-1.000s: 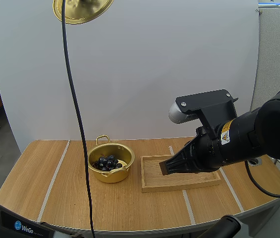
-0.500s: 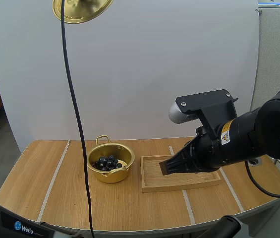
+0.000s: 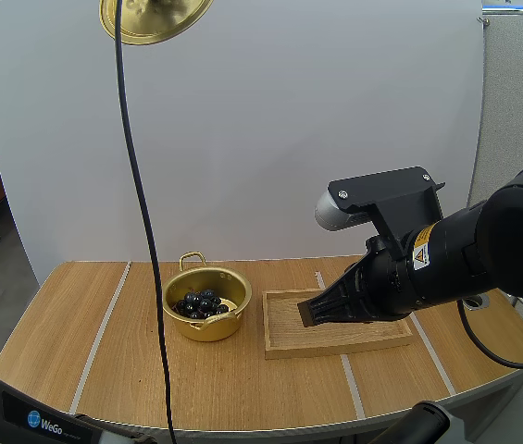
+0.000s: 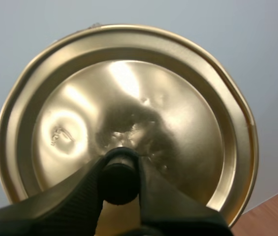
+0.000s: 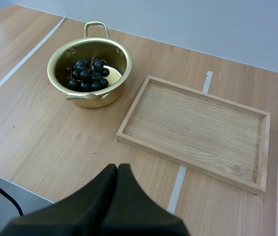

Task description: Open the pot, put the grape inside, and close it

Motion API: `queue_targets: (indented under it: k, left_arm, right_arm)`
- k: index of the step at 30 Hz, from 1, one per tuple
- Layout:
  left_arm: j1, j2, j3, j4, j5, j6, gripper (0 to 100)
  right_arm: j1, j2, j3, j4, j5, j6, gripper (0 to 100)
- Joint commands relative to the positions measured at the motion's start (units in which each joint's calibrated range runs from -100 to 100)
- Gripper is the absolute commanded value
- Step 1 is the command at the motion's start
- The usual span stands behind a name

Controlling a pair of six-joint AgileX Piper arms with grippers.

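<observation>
Your left gripper (image 4: 120, 164) has its fingers clamped on the black knob (image 4: 120, 187) of the gold lid (image 4: 178, 118). The knob is pinched between the two tips, so the whole lid hangs from that one grip, with its knob side turned toward the wrist. In the high view the lid is held high above the table (image 3: 57, 324) and well apart from the pot (image 3: 207, 324). I judge it is parked up there to leave the pot's mouth free.

Your right gripper (image 5: 117, 172) has its fingers pressed together into a single wedge with nothing between them. It hovers near the wooden tray (image 5: 129, 139), off to the side of the pot and not touching it, which looks like a position out of the lid's way.

The bunch of grapes (image 3: 201, 303) already lies inside the open pot, well apart from both pairs of fingers. What remains, by my reading, is lowering the lid onto the rim. You cannot tell from these views whether the lid is squarely over the pot.
</observation>
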Motion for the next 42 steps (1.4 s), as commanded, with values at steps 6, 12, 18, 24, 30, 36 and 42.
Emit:
queue_targets:
  k: [6, 12, 18, 24, 30, 36, 42]
  left_arm:
    - [-0.14, 0.39, 9.64, -0.96, 0.0, 1.68, 0]
    - [-0.14, 0.35, 20.65, -3.78, 0.0, 3.12, 0]
    - [-0.14, 0.35, 29.91, -6.53, 0.0, 4.38, 0]
    - [-0.14, 0.35, 38.48, -7.79, 0.0, 6.46, 0]
    - [-0.14, 0.35, 46.43, -8.33, 0.0, 7.79, 0]
    - [-0.14, 0.47, 53.57, -9.88, -2.32, 12.36, 0]
    - [-0.14, 1.45, 57.78, -9.9, -7.3, 13.75, 0]
  right_arm:
    - [-0.07, -0.54, 0.21, 0.17, 0.0, -0.12, 0]
    - [-0.07, -0.54, 0.21, 0.17, 0.0, -0.12, 0]
    - [-0.07, -0.54, 0.21, 0.17, 0.0, -0.12, 0]
    - [-0.07, -0.54, 0.21, 0.17, 0.0, -0.12, 0]
    - [-0.07, -0.54, 0.21, 0.17, 0.0, -0.12, 0]
    - [-0.07, -0.54, 0.21, 0.17, 0.0, -0.12, 0]
    - [-0.07, -0.54, 0.21, 0.17, 0.0, -0.12, 0]
